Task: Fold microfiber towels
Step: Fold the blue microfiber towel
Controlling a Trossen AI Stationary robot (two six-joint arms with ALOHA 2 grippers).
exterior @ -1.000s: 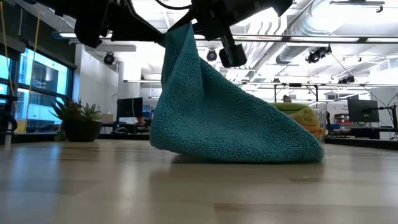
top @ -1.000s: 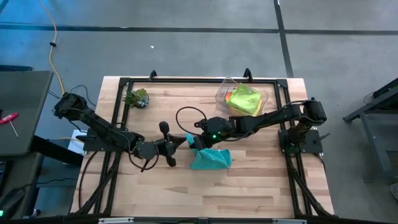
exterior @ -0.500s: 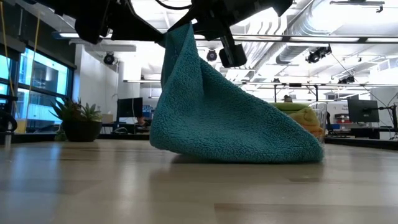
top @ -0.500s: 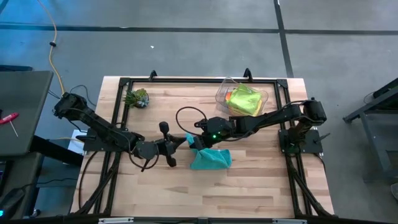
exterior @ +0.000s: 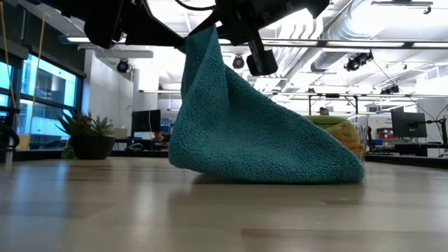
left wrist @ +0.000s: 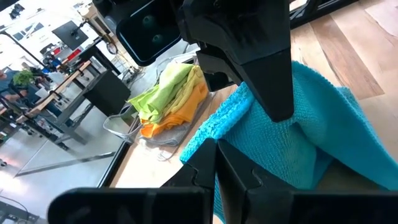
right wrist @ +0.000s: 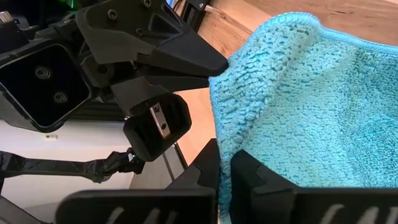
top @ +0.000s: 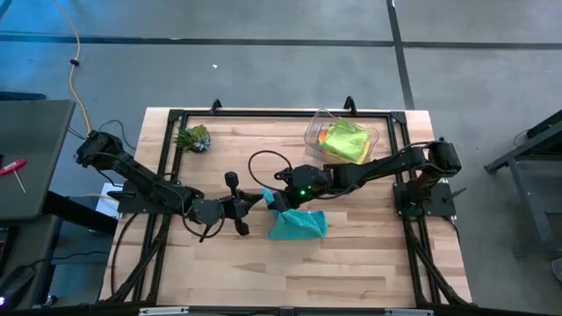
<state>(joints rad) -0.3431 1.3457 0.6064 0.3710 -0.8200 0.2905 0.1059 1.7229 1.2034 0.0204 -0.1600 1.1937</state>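
Pale wooden boards make up the tabletop point(top: 351, 263), and near its middle both arms meet over the teal towel point(top: 297, 224). From the left, the left tool point(top: 261, 200) is pinched shut on the towel's raised edge; from the right, the right tool point(top: 273, 204) is clamped on that same edge just beside it. Seen level across the wood, the teal towel point(exterior: 252, 133) hangs like a tent from the two grips, its lower hem resting on the boards and trailing off to the right.

At the far right sits a clear bin point(top: 314, 132) with the lime green towel point(top: 349, 140) and an orange towel point(top: 326, 137) bundled inside; any others in there I can't make out. A small plant point(top: 194, 138) stands at the far left.

This looks like the start of a fold: one edge is gathered and lifted, nothing creased yet. Next, I'd judge, the tools need to part along that edge to stretch the cloth flat, then carry it over the resting hem.
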